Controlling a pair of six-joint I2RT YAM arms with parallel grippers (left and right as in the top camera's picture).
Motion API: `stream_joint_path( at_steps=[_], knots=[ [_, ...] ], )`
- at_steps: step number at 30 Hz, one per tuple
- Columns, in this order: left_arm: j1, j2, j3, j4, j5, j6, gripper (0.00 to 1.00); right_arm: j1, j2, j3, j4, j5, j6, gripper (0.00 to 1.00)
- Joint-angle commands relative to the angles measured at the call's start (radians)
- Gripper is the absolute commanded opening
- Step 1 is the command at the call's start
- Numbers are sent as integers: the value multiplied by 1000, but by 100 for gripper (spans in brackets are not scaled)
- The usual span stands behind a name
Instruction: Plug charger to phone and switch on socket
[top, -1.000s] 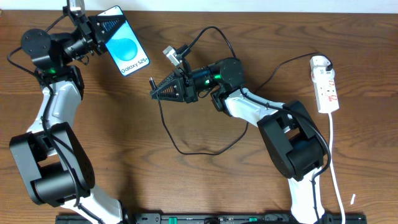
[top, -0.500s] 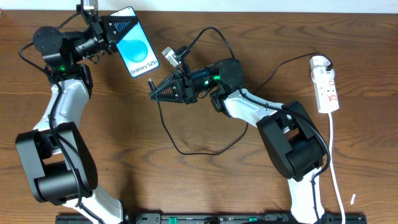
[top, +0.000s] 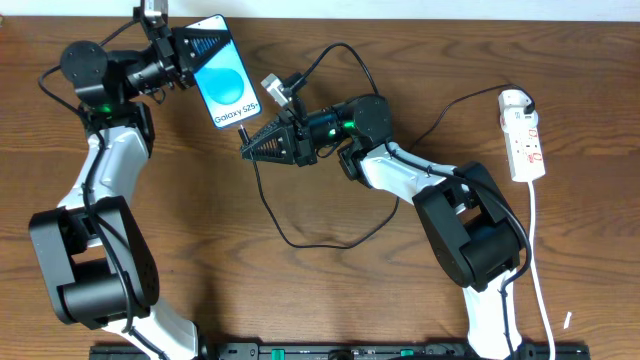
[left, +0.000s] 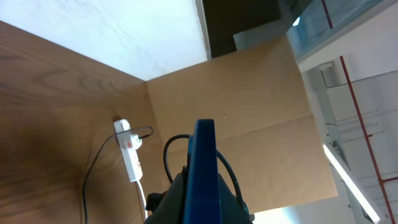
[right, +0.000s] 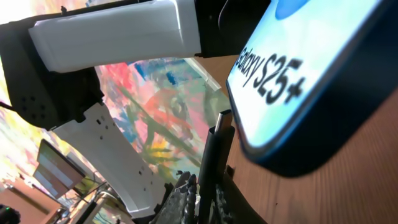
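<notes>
Black charger (right: 213, 155), pinched by right gripper (top: 247, 148), aims at phone (top: 228, 82) edge just ahead; left gripper (top: 200, 45) clamps phone, presenting its port end.

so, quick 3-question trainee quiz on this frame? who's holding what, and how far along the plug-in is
1. True or false: the charger's plug tip is already seated in the phone.
2. Short answer: which tool grips the phone, and does either tool touch the socket?
3. Multiple choice: the right tool is shut on A) the phone, B) the plug tip, C) the socket.

Key:
1. False. The tip sits just outside the phone's bottom edge.
2. The left tool; neither touches the socket.
3. B.
</notes>
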Motion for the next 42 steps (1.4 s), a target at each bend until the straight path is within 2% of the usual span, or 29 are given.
stream_joint_path(
  at_steps=[1,42],
  knots=[
    [-3,-21,8,10,13,17,8,-10,3,2,7,18,10,9],
    [-5,-21,8,10,8,16,7,-14,3,2,11,29,10,8]
  ],
)
